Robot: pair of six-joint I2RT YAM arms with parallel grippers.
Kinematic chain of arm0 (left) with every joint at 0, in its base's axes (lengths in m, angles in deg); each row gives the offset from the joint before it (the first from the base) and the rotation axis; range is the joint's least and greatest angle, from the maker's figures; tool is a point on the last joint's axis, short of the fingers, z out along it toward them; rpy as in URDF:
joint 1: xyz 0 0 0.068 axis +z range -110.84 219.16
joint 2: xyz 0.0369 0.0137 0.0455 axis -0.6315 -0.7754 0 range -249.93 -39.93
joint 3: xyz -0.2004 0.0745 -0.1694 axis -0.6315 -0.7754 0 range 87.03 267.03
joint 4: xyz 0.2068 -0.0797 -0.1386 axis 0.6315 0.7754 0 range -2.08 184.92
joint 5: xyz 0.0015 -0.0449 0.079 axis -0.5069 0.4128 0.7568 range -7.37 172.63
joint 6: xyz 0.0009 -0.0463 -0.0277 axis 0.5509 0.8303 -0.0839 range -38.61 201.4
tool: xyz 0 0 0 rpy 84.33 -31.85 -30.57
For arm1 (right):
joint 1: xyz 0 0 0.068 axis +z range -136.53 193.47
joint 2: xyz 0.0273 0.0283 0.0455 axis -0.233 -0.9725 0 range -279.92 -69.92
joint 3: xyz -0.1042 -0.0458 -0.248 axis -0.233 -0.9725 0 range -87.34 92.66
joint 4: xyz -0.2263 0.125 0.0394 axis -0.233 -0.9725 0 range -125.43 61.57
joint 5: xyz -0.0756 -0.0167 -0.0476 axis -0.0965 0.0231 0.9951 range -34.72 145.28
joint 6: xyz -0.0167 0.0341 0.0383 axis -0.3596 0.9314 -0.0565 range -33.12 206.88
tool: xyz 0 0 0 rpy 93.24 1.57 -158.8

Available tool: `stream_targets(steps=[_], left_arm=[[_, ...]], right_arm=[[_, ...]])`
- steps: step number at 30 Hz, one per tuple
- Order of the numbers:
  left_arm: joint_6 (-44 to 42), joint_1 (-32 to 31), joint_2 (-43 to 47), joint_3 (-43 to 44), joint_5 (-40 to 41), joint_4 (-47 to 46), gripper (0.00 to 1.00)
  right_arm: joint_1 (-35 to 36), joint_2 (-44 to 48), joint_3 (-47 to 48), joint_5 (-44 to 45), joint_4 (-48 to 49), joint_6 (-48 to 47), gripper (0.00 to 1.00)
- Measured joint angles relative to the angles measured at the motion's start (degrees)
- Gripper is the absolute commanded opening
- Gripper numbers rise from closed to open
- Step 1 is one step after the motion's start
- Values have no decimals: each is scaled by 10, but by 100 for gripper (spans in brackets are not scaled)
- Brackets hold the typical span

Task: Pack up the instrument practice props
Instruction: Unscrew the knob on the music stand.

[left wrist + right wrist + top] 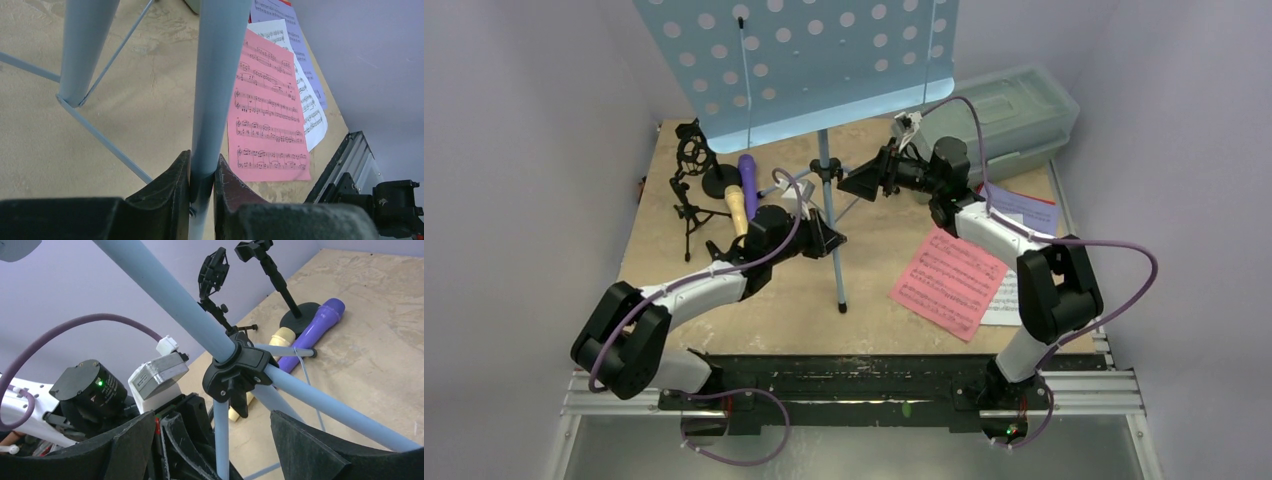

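The left gripper [202, 172] is clamped tight on a leg tube of the pale-blue music rack [794, 60], which stands mid-table. The right gripper [215, 450] gapes wide just by the rack's black hub [240, 370], holding nothing (its fingers look clear of the tubes). Beyond the legs lie the purple microphone [315, 325] and tan microphone [282, 335], beside the round-base holder [299, 316] and tripod holder [214, 275]. The pink sheet [949, 280], white page [312, 120] and lavender page [280, 20] lie to the right, with a lidded box [1014, 105] at the far corner. The table [764, 310] is pale plywood and the walls [524, 150] are lilac-grey
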Motion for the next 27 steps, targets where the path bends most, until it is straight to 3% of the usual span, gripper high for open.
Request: stream_targets(steps=[11,16,27], left_arm=[[8,0,16,-16,3,-5,0],[11,0,26,-25,2,-5,0],[18,0,41,-36,5,-5,0]], right_arm=[[28,-26,19,25,24,-8,47],[26,-37,21,24,27,-42,2],[30,-36,13,1,55,-198,0]])
